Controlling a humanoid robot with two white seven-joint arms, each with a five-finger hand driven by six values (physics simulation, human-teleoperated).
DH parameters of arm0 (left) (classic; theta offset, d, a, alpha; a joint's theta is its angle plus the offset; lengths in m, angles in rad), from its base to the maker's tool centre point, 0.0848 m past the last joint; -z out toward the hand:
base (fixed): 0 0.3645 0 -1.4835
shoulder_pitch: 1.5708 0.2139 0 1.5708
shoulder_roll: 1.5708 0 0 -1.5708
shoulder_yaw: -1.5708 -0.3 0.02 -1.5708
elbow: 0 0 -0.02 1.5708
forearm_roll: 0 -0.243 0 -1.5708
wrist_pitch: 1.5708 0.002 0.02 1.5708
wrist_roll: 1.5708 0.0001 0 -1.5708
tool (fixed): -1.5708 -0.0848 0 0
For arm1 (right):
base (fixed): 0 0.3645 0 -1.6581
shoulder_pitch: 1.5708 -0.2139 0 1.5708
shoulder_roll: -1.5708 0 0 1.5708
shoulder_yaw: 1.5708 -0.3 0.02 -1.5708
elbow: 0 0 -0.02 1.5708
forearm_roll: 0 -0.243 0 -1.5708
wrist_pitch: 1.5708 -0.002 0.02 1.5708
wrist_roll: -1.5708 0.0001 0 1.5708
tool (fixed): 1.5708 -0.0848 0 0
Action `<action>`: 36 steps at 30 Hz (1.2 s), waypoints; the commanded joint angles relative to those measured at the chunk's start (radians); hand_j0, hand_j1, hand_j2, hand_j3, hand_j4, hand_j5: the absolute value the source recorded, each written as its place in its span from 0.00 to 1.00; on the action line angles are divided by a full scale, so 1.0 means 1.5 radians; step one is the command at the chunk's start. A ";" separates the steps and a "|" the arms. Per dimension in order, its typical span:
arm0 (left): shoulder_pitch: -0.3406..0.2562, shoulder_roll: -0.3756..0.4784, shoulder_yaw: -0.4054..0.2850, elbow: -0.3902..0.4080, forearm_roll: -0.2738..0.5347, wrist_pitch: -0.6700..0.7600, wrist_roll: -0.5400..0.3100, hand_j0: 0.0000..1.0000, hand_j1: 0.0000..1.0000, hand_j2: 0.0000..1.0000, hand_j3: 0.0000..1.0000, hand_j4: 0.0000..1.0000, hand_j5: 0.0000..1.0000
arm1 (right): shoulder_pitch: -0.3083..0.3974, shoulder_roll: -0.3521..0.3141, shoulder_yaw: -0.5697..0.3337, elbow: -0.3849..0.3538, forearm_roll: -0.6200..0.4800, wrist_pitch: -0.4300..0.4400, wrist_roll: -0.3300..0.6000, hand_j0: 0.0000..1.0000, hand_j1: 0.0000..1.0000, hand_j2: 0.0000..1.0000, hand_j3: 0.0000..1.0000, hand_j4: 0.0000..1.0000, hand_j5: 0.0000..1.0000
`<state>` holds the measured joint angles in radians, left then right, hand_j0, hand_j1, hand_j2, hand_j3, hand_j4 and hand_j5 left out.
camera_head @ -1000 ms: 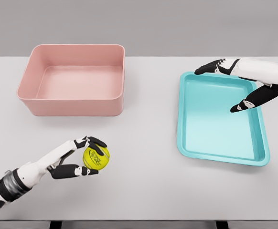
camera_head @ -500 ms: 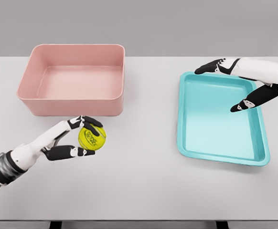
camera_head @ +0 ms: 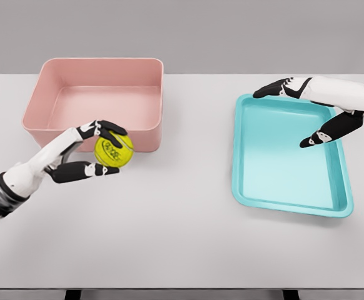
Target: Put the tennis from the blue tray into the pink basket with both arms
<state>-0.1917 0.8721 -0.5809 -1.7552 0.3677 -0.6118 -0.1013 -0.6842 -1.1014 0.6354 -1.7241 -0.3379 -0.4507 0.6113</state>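
Left robot hand (camera_head: 91,150): fingers curled around the ball (camera_head: 113,151), holding it above the tabletop (camera_head: 182,237), just in front of the basket's near wall.
Right robot hand (camera_head: 307,109): fingers spread, holding nothing, over the tray's far right corner.
Basket (camera_head: 94,134): pink, far left.
Tray (camera_head: 282,200): blue, right.

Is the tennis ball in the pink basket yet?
Not yet. The tennis ball is gripped in the left hand, in front of the pink basket's near wall.

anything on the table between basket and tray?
No. Head view shows only bare table between the basket and the tray; the ball sits in the left hand, in front of the basket.
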 commanded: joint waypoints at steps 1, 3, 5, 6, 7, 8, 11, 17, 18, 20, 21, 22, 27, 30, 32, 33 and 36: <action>-0.002 0.001 0.007 0.000 0.018 0.001 0.000 0.49 0.49 0.49 0.49 0.49 0.49 | -0.001 0.001 -0.001 -0.011 -0.004 0.019 0.000 1.00 1.00 1.00 1.00 1.00 1.00; -0.008 0.003 0.012 0.001 0.025 0.001 0.000 0.49 0.49 0.49 0.49 0.49 0.49 | -0.001 0.010 -0.003 -0.014 -0.004 0.024 0.000 1.00 1.00 1.00 1.00 1.00 1.00; -0.009 0.003 0.026 0.001 0.026 0.001 0.000 0.49 0.49 0.49 0.49 0.49 0.49 | 0.000 0.017 -0.002 -0.012 -0.004 0.024 0.000 1.00 1.00 1.00 1.00 1.00 1.00; -0.009 0.003 0.032 0.001 0.026 0.001 0.000 0.49 0.49 0.49 0.49 0.49 0.49 | 0.000 0.017 -0.002 -0.012 -0.004 0.025 0.000 1.00 1.00 1.00 1.00 1.00 1.00; -0.009 0.001 0.043 0.001 0.026 0.001 0.000 0.49 0.49 0.49 0.49 0.49 0.49 | 0.000 0.017 -0.002 -0.011 -0.004 0.025 0.000 1.00 1.00 1.00 1.00 1.00 1.00; -0.008 0.000 0.053 0.002 0.027 0.001 0.000 0.49 0.49 0.49 0.49 0.49 0.49 | 0.000 0.018 -0.002 -0.011 -0.004 0.025 0.000 1.00 1.00 1.00 1.00 1.00 1.00; -0.020 -0.002 0.064 0.003 0.032 0.001 0.000 0.49 0.49 0.49 0.49 0.49 0.49 | -0.001 0.017 -0.003 -0.012 -0.004 0.025 0.000 1.00 1.00 1.00 1.00 1.00 1.00; -0.063 -0.015 0.066 0.006 0.050 0.047 0.000 0.49 0.49 0.49 0.49 0.49 0.49 | 0.000 0.017 -0.003 -0.012 -0.004 0.025 0.000 1.00 1.00 1.00 1.00 1.00 1.00; -0.065 -0.019 0.066 0.007 0.049 0.067 0.000 0.49 0.49 0.49 0.49 0.49 0.49 | 0.000 0.017 -0.003 -0.012 -0.004 0.025 0.000 1.00 1.00 1.00 1.00 1.00 1.00; -0.075 -0.022 0.066 0.008 0.049 0.095 0.000 0.49 0.49 0.49 0.49 0.49 0.49 | 0.000 0.017 -0.003 -0.012 -0.004 0.025 0.000 1.00 1.00 1.00 1.00 1.00 1.00; -0.080 -0.028 0.066 0.008 0.049 0.108 0.000 0.49 0.49 0.49 0.49 0.49 0.49 | 0.000 0.017 -0.002 -0.012 -0.004 0.025 0.000 1.00 1.00 1.00 1.00 1.00 1.00; -0.087 -0.035 0.066 0.009 0.049 0.124 0.000 0.49 0.49 0.49 0.49 0.49 0.49 | 0.000 0.017 -0.002 -0.012 -0.004 0.025 0.000 1.00 1.00 1.00 1.00 1.00 1.00; -0.109 -0.045 0.067 0.016 0.049 0.185 -0.001 0.49 0.49 0.49 0.49 0.49 0.49 | 0.000 0.017 -0.002 -0.012 -0.004 0.025 0.000 1.00 1.00 1.00 1.00 1.00 1.00; -0.120 -0.047 0.075 0.026 0.050 0.218 -0.001 0.49 0.49 0.49 0.49 0.49 0.49 | 0.000 0.017 -0.002 -0.013 -0.004 0.025 0.000 1.00 1.00 1.00 1.00 1.00 1.00; -0.129 -0.063 0.080 0.031 0.051 0.252 -0.001 0.49 0.49 0.49 0.49 0.49 0.49 | 0.000 0.017 -0.002 -0.012 -0.004 0.025 0.000 1.00 1.00 1.00 1.00 1.00 1.00; -0.130 -0.063 0.083 0.033 0.051 0.264 -0.001 0.49 0.49 0.49 0.49 0.49 0.49 | 0.000 0.017 -0.002 -0.012 -0.004 0.025 0.000 1.00 1.00 1.00 1.00 1.00 1.00; -0.140 -0.078 0.084 0.059 0.051 0.290 -0.001 0.49 0.49 0.49 0.49 0.49 0.49 | 0.000 0.017 -0.001 -0.012 -0.003 0.025 0.000 1.00 1.00 1.00 1.00 1.00 1.00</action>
<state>-0.4034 0.7701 -0.4587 -1.6861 0.4411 -0.2121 -0.1030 -0.6842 -1.0741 0.6334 -1.7424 -0.3370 -0.4148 0.6113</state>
